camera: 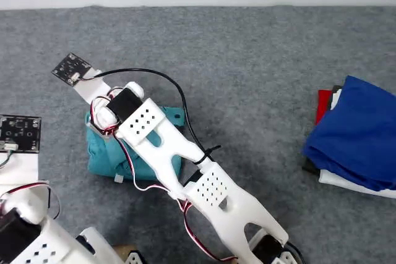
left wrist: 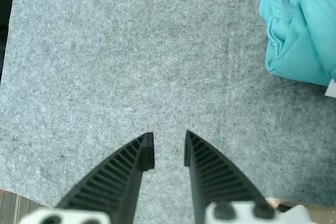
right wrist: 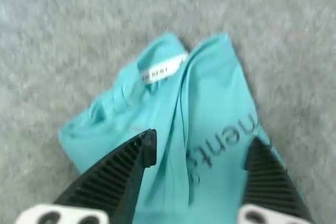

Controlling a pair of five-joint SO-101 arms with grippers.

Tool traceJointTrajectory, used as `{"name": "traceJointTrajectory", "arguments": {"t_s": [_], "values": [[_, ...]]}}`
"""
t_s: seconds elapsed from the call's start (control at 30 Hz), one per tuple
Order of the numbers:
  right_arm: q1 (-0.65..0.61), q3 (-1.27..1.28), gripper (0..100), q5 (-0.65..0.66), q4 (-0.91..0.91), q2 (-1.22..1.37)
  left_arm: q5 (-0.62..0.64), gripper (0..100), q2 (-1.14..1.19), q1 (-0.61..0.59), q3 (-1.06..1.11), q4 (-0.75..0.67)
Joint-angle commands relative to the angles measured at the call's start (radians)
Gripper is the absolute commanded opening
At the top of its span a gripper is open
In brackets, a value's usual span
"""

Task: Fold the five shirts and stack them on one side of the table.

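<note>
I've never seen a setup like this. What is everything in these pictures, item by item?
table cover: 1, grey, under everything.
teal shirt: 1, teal, folded, left of centre, beneath the right gripper.
blue shirt: 1, blue, on top of the pile at the table's right edge.
red shirt: 1, red, edge peeking out of that pile.
white shirt: 1, white, under the blue shirt.
dark layer: 1, black, thin edge in the pile; cannot tell what it is.
circuit boards: 2, black, at the table's left.
right arm: 1, white, stretched over the teal shirt; right gripper black, open above it.
left arm: 1, white, near left corner; left gripper black, open over bare cover.
</note>
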Motion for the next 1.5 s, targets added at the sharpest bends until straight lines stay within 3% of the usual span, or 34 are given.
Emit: {"name": "traceJointTrajectory", "arguments": {"t_s": [0.0, 0.1, 0.33, 0.57, 0.73, 0.93, 1.17, 1.33, 1.47], "values": [[0.038, -0.075, 10.5, 0.011, 0.09, -0.093, 0.008, 10, 0.0, -0.006, 0.021, -0.018], [0.068, -0.066, 0.4, 0.012, 0.142, -0.096, 0.008, 10, -0.002, -0.006, 0.041, -0.018], [0.134, 0.137, 1.0, 0.083, 0.136, -0.093, 0.006, 10, -0.002, -0.008, 0.035, -0.018], [-0.007, 0.328, 1.0, 0.1, -0.042, -0.065, 0.003, 10, -0.002, -0.192, 0.035, -0.021], [-0.119, 0.285, 1.0, 0.206, -0.236, -0.039, -0.011, 10, -0.002, -0.264, 0.035, -0.025], [-0.168, 0.034, 1.4, 0.213, -0.143, -0.114, -0.04, 10, -0.002, -0.264, 0.035, -0.025], [-0.019, -0.021, 1.5, 0.212, 0.062, -0.124, -0.04, 10, -0.002, -0.261, 0.042, -0.025], [0.11, 0.058, 1.5, 0.215, 0.048, -0.041, -0.04, 10, 0.003, -0.259, 0.042, -0.026], [0.085, 0.075, 1.5, 0.215, -0.01, 0.051, -0.04, 10, 0.005, -0.261, 0.044, -0.026]]}}
